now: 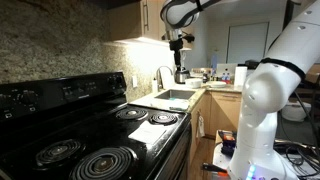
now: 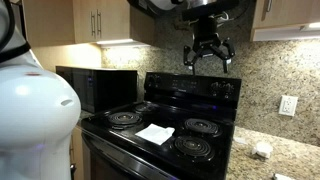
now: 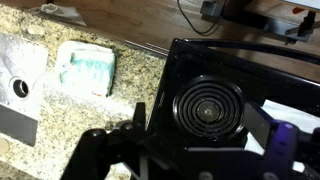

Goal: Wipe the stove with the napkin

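Observation:
The white napkin [image 2: 155, 133] lies flat in the middle of the black stove [image 2: 118, 136], between the coil burners. It also shows in an exterior view [image 1: 151, 134] and at the right edge of the wrist view [image 3: 292, 110]. My gripper [image 2: 208, 56] hangs high above the stove's back right area, open and empty, well clear of the napkin. In an exterior view it is up near the cabinets [image 1: 179, 43]. In the wrist view the two fingers [image 3: 200, 125] frame a coil burner [image 3: 208, 108] far below.
A granite counter [image 3: 140, 70] beside the stove holds a pale green and white packet [image 3: 87, 70]. A sink [image 1: 175, 96] with a tap and clutter lies beyond the stove. A microwave [image 2: 90, 88] stands next to the stove. The stove's raised control panel [image 2: 195, 88] is below the gripper.

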Controlling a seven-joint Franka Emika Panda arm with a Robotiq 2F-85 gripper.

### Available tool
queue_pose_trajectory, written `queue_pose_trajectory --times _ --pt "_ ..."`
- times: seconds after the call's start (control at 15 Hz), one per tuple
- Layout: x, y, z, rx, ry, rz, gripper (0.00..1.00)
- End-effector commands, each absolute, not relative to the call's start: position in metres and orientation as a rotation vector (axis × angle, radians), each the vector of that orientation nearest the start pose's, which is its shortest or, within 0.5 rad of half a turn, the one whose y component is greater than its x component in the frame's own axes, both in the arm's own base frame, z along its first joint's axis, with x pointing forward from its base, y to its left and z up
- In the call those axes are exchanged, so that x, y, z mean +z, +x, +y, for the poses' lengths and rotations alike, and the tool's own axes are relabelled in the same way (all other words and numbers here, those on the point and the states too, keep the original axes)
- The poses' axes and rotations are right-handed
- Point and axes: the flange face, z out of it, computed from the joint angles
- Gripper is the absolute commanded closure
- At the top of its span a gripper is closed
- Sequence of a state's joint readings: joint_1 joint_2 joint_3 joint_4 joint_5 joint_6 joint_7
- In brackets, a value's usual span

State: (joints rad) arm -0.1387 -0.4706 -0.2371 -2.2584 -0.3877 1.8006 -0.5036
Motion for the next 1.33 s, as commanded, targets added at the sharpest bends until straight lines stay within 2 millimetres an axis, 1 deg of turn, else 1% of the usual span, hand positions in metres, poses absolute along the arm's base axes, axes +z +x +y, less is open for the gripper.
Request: queue_pose_trajectory --times 0.0,0.47,0.53,0.6,0.67,0.8,1.0,1.07,1.13,1.27 --pt "0.542 0.372 -0.194 0.183 -3.361 -0.407 0.0" --pt "0.542 0.372 -0.194 0.183 -3.361 -0.407 0.0" --pt "0.539 0.372 -0.19 0.182 -3.359 -0.389 0.0" --pt "0.531 0.368 -0.174 0.159 -3.37 -0.394 0.0" --pt "0.524 0.365 -0.162 0.161 -3.359 -0.423 0.0" --pt "0.5 0.362 -0.123 0.171 -3.33 -0.49 0.0" --pt "0.461 0.358 -0.05 0.166 -3.264 -0.566 0.0" --pt "0.449 0.357 -0.022 0.143 -3.263 -0.573 0.0" --pt "0.437 0.356 0.003 0.074 -3.29 -0.552 0.0" --pt "0.422 0.359 0.042 -0.113 -3.329 -0.468 0.0"
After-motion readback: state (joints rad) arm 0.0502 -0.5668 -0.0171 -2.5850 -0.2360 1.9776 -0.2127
